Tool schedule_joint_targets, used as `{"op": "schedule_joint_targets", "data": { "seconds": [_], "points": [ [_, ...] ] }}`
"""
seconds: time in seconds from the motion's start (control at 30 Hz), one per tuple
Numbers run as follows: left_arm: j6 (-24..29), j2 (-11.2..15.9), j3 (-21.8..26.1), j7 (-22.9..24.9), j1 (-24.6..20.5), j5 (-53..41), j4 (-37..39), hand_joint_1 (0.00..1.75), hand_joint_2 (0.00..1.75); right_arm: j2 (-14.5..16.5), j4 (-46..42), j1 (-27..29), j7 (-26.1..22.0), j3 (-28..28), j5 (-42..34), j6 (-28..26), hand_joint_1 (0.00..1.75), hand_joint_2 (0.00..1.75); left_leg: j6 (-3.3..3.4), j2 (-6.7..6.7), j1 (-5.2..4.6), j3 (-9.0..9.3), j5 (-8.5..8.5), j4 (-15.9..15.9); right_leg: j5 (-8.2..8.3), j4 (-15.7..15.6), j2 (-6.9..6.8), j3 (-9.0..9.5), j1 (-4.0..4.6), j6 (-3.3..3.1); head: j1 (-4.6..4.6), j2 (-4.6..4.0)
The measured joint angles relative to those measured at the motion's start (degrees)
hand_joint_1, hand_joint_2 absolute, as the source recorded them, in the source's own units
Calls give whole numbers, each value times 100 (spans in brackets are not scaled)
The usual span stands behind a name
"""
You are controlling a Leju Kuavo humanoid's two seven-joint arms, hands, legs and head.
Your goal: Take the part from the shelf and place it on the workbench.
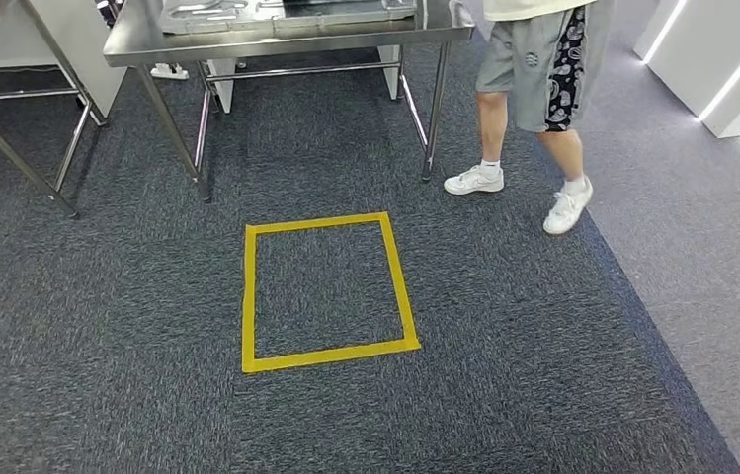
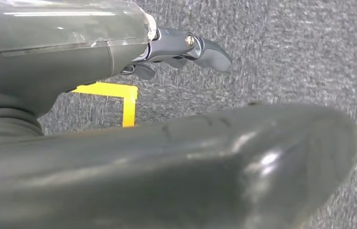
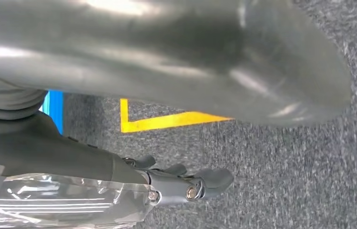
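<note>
grey carpet (image 1: 504, 326) under both hands. left hand (image 2: 181, 50) holding nothing, fingers loosely out. right hand (image 3: 186, 183) just the same. part (image 1: 287, 12) up on steel bench (image 1: 148, 44), well away from either hand, person (image 1: 534, 69) alongside.

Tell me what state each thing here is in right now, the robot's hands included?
Left hand: hanging over the carpet, fingers apart, holding nothing.
Right hand: hanging over the carpet, fingers apart, holding nothing.
Steel workbench: standing on the carpet, metal trays on top.
Yellow tape square: stuck flat on the carpet, nothing inside.
Person: standing beside the workbench.
</note>
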Motion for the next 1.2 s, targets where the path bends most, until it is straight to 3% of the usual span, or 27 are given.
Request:
{"op": "schedule_joint_targets", "data": {
  "seconds": [0.07, 0.1, 0.17, 0.23, 0.27, 0.3, 0.33, 0.4, 0.47, 0.57, 0.6, 0.67, 0.73, 0.77, 0.8, 0.83, 0.93, 0.97, 1.0, 1.07, 1.13, 1.2],
  "points": [
    [5, 2, 0, 0, 11, 0, 0, 0, 0, 3, -1, -11, 37, -19, -12, 1, 0, 0, 49, -104, 19, -9, 51, -34, -21, 19, -38, 7, -6, 65, 1, 0],
    [9, 3, 1, 0, 13, 0, 0, 0, 0, 7, -1, -15, 46, -21, -13, 2, 0, 0, 79, -147, 33, -9, 80, -57, -101, 112, 23, -27, -13, 97, 2, 0],
    [18, 4, 2, 1, 8, 0, 0, 0, 0, 14, 0, -11, 46, -25, -13, 4, 0, 0, 129, -219, 58, -21, 133, -86, -440, 623, 231, -250, -41, 148, 2, 0],
    [25, 5, 2, -1, 12, 0, 0, 0, 0, 16, 0, 0, 32, -36, -13, 7, 0, 0, 148, -303, 59, -59, 154, -78, -791, 1366, 346, -589, -63, 175, 2, 0],
    [26, 5, 2, -3, 21, 0, 0, 0, 0, 16, 0, 6, 26, -44, -13, 12, 0, 0, 145, -350, 60, -71, 158, -68, -835, 1580, 362, -685, -75, 187, 2, 0],
    [26, 5, 2, -6, 32, 0, 0, 0, 0, 16, 0, 10, 22, -53, -13, 18, 0, 0, 139, -402, 62, -78, 160, -57, -765, 1587, 371, -683, -89, 195, 2, 0],
    [26, 5, 2, -10, 41, 0, 0, 0, 0, 16, 0, 11, 20, -61, -13, 24, 0, 0, 129, -457, 66, -80, 161, -43, -597, 1366, 386, -572, -107, 200, 2, 0],
    [25, 5, 2, -18, 42, 0, 0, 0, 0, 16, 0, 9, 18, -74, -13, 31, 0, 0, 87, -558, 66, -89, 153, -4, -231, 585, 515, -190, -141, 204, 2, 0],
    [24, 13, 2, -29, 32, 0, 0, 0, 0, 16, 0, 1, 17, -94, -13, 42, 0, 0, 16, -637, 54, -121, 149, 33, -86, 105, 631, 25, -143, 174, 2, 0],
    [23, 51, 4, -38, 47, 0, 1, 0, 0, 17, 0, -18, 15, -106, -8, 84, 0, 0, -100, -715, 68, -167, 165, 34, -60, 35, 563, 31, -124, 65, 2, 0],
    [22, 63, 5, -39, 53, 0, 1, 0, 0, 18, 0, -23, 15, -106, -5, 98, 0, 0, -130, -678, 77, -197, 118, 92, -41, 18, 520, 28, -130, 21, 2, 0],
    [19, 78, 7, -42, 47, 0, 0, 0, 0, 19, 0, -20, 14, -106, -1, 109, 0, 0, -171, -521, 89, -394, -182, 540, -14, -11, 414, 15, -137, -50, 1, 0],
    [17, 81, 7, -48, 37, 0, 0, 0, 0, 19, 0, -7, 13, -106, 7, 107, 0, 0, -205, -410, 94, -720, -576, 1292, -13, -11, 303, -6, -114, -77, 1, 0],
    [17, 84, 7, -55, 42, 0, 0, 0, 0, 19, 0, -1, 14, -106, 14, 107, 0, 0, -215, -394, 95, -820, -671, 1556, -12, -10, 246, -11, -103, -80, 1, 0],
    [17, 85, 9, -66, 51, 0, 0, 0, 0, 19, 0, 2, 15, -106, 26, 109, 0, 0, -216, -382, 94, -827, -664, 1630, -12, -9, 190, -13, -94, -82, 1, 0],
    [17, 86, 15, -79, 61, 0, 0, 0, 0, 19, 0, 2, 20, -106, 39, 114, 0, 0, -208, -358, 93, -717, -556, 1469, -11, -8, 136, -12, -87, -82, 1, 0],
    [29, 92, 40, -104, 53, 0, 0, 0, 0, 26, 0, -12, 43, -106, 73, 143, 0, 0, -119, -92, 62, -61, -122, 307, -9, 2, -15, 6, -55, -54, 2, 0],
    [37, 96, 45, -106, 41, 0, 0, 0, 0, 30, 0, -17, 49, -106, 79, 152, 0, 0, -82, -21, 44, 57, -60, 70, -5, 7, -59, 8, -46, -27, 1, 0],
    [46, 101, 48, -107, 36, -1, 1, 0, 0, 34, 0, -26, 53, -106, 82, 162, 0, 0, -49, 2, 24, 86, -41, -25, 2, 9, -99, 9, -42, 5, 1, 0],
    [66, 116, 48, -109, 53, -1, 1, 0, 0, 43, 0, -50, 56, -106, 86, 187, 0, 0, 11, -95, 22, 67, 14, -54, 15, 4, -167, 9, -47, 75, 1, 0],
    [92, 127, 48, -111, 67, -2, 1, 0, 0, 59, 2, -69, 66, -106, 102, 225, 0, 0, 72, -180, 52, 72, 89, -113, -113, 160, -12, -51, -61, 142, 2, 0],
    [113, 129, 49, -113, 51, -1, 2, 0, 0, 77, 5, -64, 88, -106, 129, 251, 0, 0, 116, -267, 66, 52, 139, -140, -472, 751, 256, -310, -84, 186, 3, 0]
  ]
}}
